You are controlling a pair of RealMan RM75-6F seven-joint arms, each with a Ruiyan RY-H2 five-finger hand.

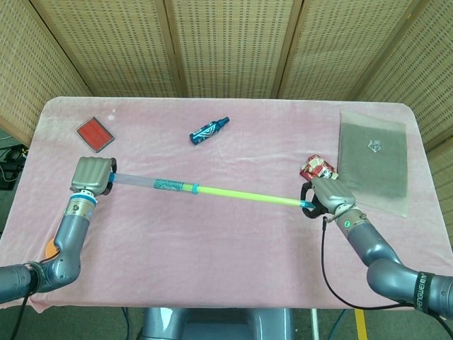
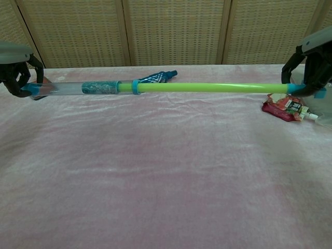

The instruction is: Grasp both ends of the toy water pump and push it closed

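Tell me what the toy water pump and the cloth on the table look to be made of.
Toy water pump: likely plastic. Its barrel is see-through, the rod is smooth bright green with a light sheen, and the collar and end caps are blue.

Table cloth: probably a soft, fleecy or velvety pink fabric; it is matte with shallow wrinkles and patchy nap.
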